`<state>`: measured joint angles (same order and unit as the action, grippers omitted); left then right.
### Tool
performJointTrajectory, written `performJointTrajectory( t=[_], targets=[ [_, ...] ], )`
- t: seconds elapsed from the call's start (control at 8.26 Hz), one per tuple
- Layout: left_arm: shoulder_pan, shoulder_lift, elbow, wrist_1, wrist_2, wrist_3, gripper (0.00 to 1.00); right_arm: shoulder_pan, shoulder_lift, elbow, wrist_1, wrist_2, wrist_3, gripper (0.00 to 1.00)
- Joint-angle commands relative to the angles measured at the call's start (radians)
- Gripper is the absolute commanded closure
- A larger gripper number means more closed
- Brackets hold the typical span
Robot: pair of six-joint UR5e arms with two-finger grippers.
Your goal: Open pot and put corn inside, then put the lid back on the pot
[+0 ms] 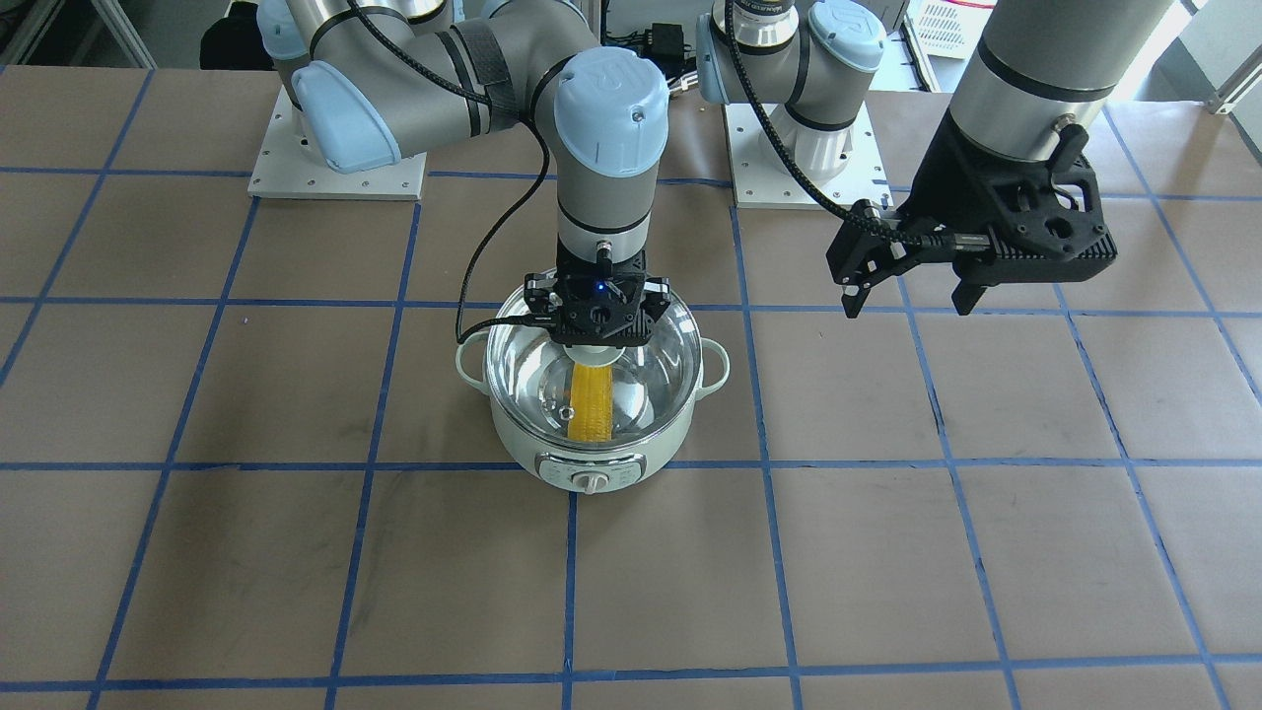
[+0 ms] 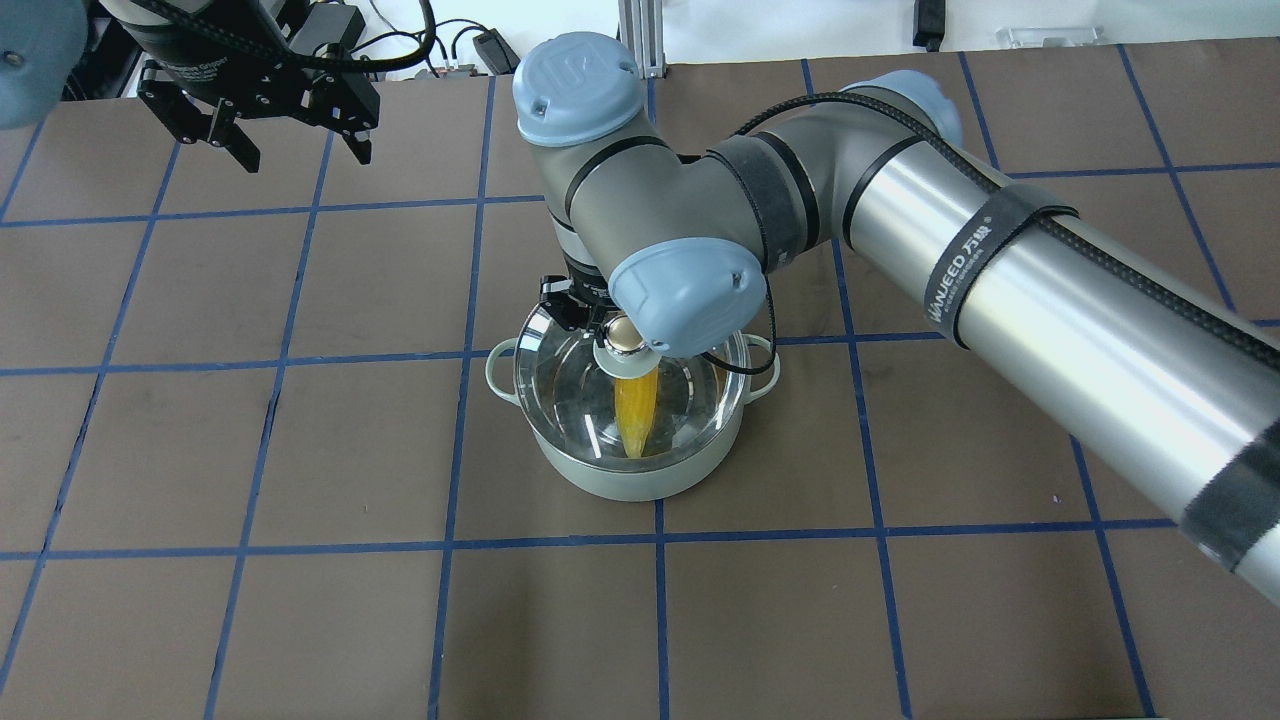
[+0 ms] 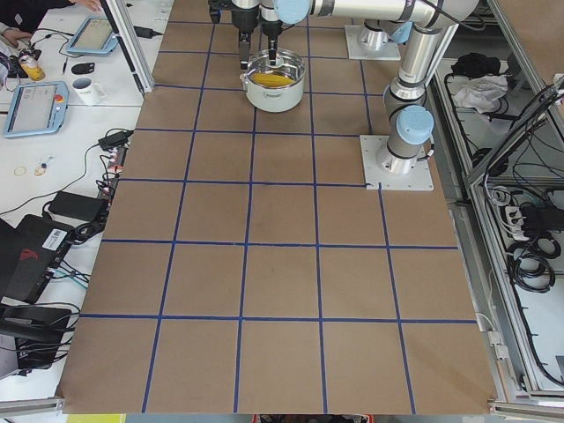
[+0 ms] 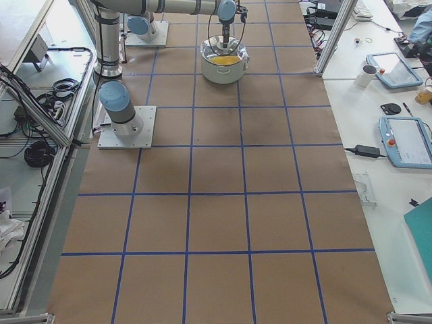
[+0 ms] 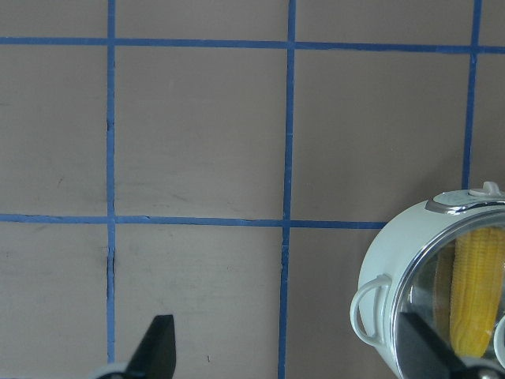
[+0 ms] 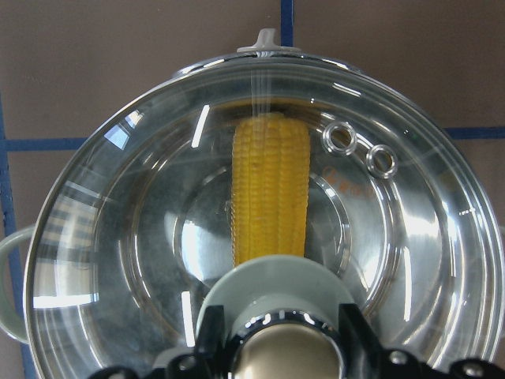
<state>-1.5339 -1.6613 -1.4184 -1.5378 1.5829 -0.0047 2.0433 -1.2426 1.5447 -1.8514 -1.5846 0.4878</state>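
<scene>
The pale mint-green pot (image 1: 592, 475) stands mid-table on the brown paper, its dial toward the operators' side. The yellow corn (image 1: 590, 404) lies inside it along the steel bottom, seen through the glass. The clear glass lid (image 1: 523, 365) sits over the pot's mouth, level with the rim or just above it; I cannot tell which. My right gripper (image 1: 596, 330) is shut on the lid's beige-gold knob (image 2: 625, 335), with a finger on each side in the right wrist view (image 6: 284, 351). My left gripper (image 1: 907, 296) is open and empty, raised well off to the pot's side.
The right arm's forearm (image 2: 1000, 270) reaches low across the table toward the pot. Two arm base plates (image 1: 335, 177) (image 1: 808, 168) lie at the robot's edge. Side benches hold tablets and a mug (image 3: 88, 88) beyond the table's edge.
</scene>
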Motion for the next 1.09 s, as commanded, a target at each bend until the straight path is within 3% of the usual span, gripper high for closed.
performJointTrajectory(
  t=[0.0, 0.61, 0.97],
  targets=[
    [-0.002, 0.003, -0.001, 0.002, -0.001, 0.0, 0.0, 0.0, -0.001, 0.0, 0.0, -0.003, -0.001, 0.0],
    [-0.002, 0.015, -0.001, -0.005, 0.0, 0.0, 0.0, 0.0, -0.017, -0.001, 0.001, -0.005, -0.029, 0.0],
    [-0.002, 0.015, -0.001, -0.002, -0.001, 0.0, 0.0, -0.011, -0.168, -0.003, 0.07, -0.008, -0.026, 0.0]
  ],
)
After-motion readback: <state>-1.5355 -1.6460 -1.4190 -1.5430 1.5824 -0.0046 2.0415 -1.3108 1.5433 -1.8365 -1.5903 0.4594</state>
